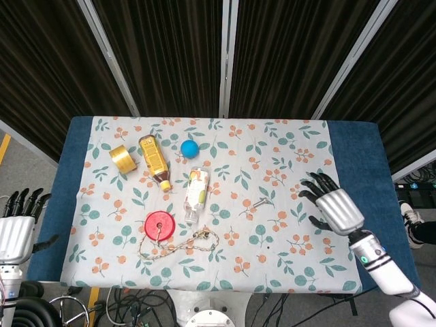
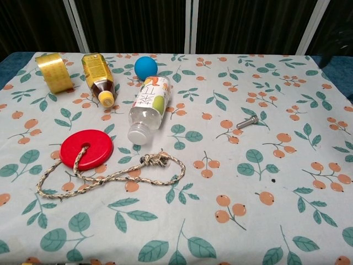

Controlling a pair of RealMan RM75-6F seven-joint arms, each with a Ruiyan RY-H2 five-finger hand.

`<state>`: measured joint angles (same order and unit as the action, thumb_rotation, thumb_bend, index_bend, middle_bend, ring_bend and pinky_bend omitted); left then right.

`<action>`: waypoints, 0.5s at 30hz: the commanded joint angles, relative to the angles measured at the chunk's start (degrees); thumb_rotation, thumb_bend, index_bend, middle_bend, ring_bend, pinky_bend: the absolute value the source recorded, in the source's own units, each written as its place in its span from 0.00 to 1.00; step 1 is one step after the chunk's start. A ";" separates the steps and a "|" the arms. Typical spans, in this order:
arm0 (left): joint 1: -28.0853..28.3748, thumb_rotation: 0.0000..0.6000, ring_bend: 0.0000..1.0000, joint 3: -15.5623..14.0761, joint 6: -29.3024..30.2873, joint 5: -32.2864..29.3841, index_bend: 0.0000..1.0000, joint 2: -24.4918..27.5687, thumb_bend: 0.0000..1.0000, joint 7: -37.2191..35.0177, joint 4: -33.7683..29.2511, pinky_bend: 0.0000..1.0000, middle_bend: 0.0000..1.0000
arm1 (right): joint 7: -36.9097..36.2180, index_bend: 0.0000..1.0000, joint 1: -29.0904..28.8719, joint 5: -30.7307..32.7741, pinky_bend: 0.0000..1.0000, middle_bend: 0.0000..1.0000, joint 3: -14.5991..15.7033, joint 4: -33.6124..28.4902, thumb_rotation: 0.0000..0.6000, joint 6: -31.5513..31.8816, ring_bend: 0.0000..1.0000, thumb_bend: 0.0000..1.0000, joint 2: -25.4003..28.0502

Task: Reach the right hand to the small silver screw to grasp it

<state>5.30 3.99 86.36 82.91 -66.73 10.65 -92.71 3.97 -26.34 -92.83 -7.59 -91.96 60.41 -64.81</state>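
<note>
My right hand [image 1: 335, 208] hovered over the tablecloth [image 1: 293, 153], fingers spread, holding nothing; small silver screw [image 1: 259, 202] lay to its left, apart. My left hand [image 1: 15, 228] hung off-table, fingers apart

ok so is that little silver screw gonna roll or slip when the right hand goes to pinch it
Likely yes. The small silver screw lies on its side on the flat tablecloth, so a nudge may roll it. It looks smooth, thin metal, probably slippery. The right hand, fingers spread, hovers beside it.
</note>
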 commanded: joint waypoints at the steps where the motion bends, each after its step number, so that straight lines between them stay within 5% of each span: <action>1: 0.01 1.00 0.00 0.05 -0.10 -0.18 0.16 0.13 0.00 0.09 -0.18 0.00 0.09 | 5.06 0.33 -8.72 2.46 0.09 0.19 -2.29 5.18 1.00 -9.77 0.01 0.18 -5.50; 6: 0.04 1.00 0.00 0.27 -0.51 -0.99 0.16 0.19 0.00 0.02 -0.31 0.00 0.09 | 10.60 0.36 -13.66 4.13 0.09 0.20 -1.95 11.08 1.00 -15.02 0.01 0.18 -11.83; 15: 0.14 1.00 0.00 0.45 -0.65 -1.23 0.16 0.20 0.00 -0.19 -0.15 0.00 0.09 | 12.60 0.42 -16.43 4.57 0.09 0.21 -0.12 17.84 1.00 -14.82 0.01 0.18 -19.48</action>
<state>5.45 4.43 85.72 81.69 -66.53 10.47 -92.88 16.47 -42.41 -88.34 -8.22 -74.78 45.44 -83.54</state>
